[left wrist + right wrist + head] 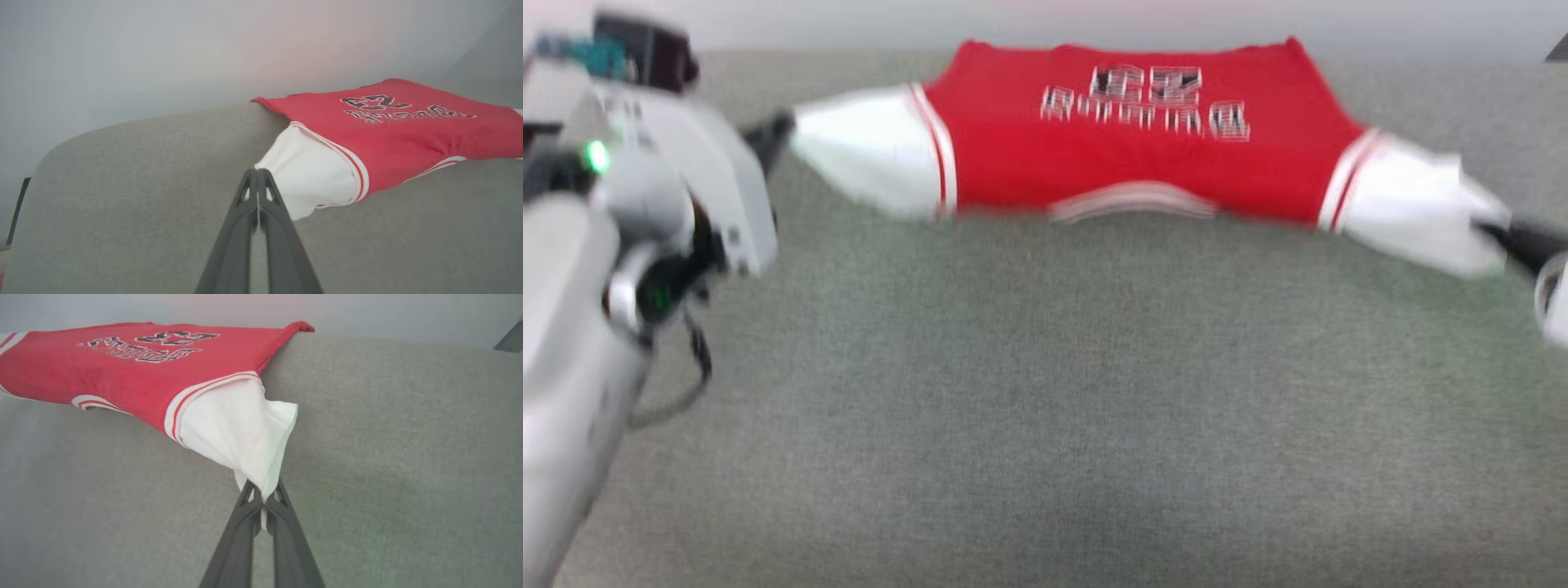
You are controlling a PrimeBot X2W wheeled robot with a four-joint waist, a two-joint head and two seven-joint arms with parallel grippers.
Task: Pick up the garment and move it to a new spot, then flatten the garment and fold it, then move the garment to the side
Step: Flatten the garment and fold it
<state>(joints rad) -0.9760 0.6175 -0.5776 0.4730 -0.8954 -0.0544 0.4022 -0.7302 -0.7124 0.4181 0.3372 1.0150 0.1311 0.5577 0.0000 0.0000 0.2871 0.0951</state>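
The garment, a red jersey with white short sleeves, striped trim and black lettering, lies spread sideways across the far part of the grey surface, its collar toward me. My left gripper is shut on the tip of the left-hand white sleeve, which tapers tautly to the fingertips. The left wrist view has that gripper pinching the sleeve's corner, the garment beyond it. My right gripper is shut on the other sleeve. White cloth sits between its fingers, and the garment stretches away.
The grey surface has open room in front of the garment. The jersey's hem reaches the surface's far edge, with a pale wall behind. My pale left forearm fills the left side. A dark object pokes in at the top right corner.
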